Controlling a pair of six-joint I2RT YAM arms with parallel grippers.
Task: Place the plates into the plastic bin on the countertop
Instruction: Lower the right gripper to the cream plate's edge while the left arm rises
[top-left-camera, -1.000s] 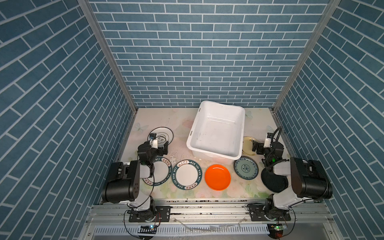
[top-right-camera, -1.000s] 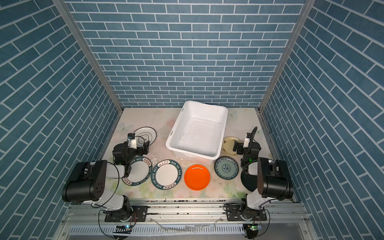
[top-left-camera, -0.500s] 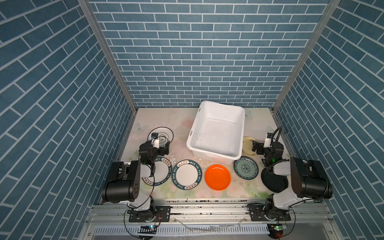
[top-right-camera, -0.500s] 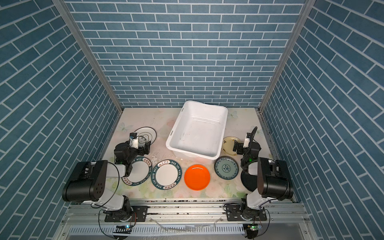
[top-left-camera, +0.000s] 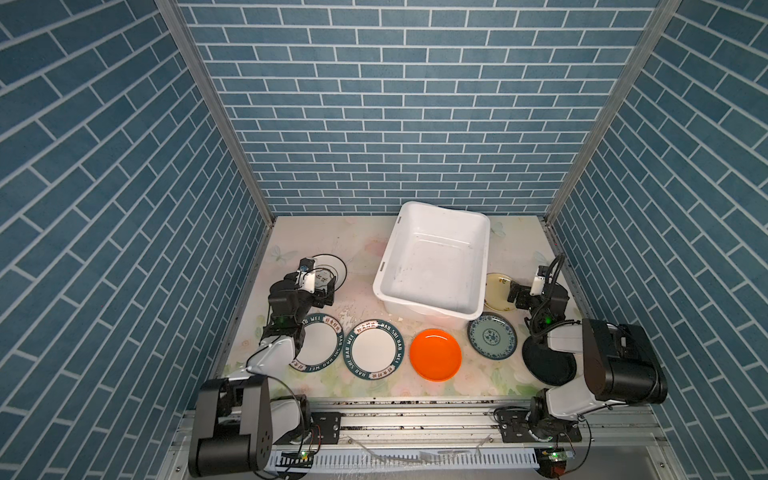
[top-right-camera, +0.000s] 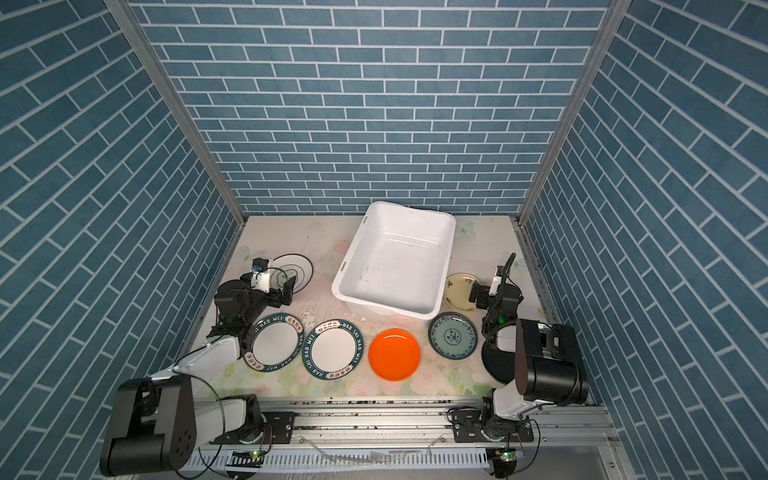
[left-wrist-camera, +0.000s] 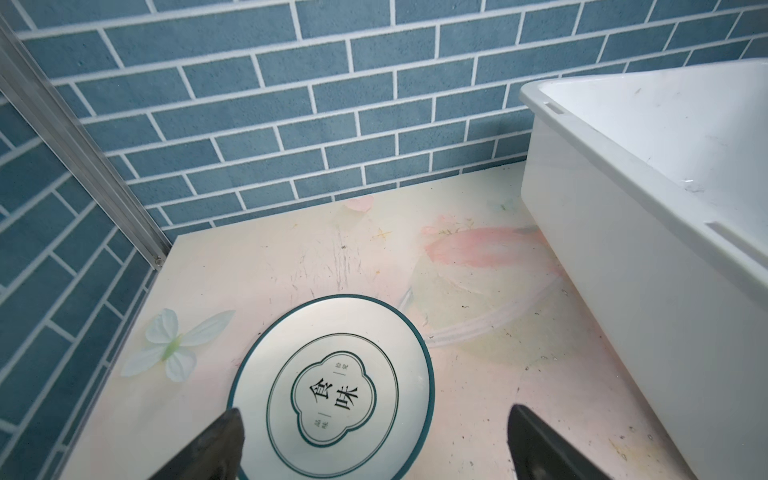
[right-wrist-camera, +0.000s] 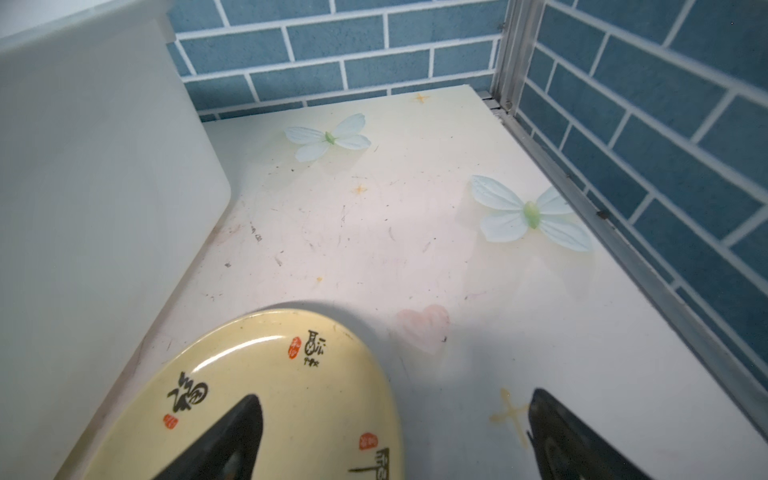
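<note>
Black-rimmed plate (left-wrist-camera: 330, 386) lies just below the left gripper (left-wrist-camera: 374, 410), apparently untouched.

Probably mock kitchen booth, blue tile walls (top-left-camera: 374, 124), floral countertop (top-left-camera: 357, 249)

Seven plates (top-left-camera: 435, 354), one bin (top-left-camera: 440, 224)

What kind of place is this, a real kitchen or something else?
Probably a mock kitchen bay for robot trials: blue brick-print walls box in a floral countertop, holding a white plastic bin and an orange plate, with a metal rail in front.
</note>
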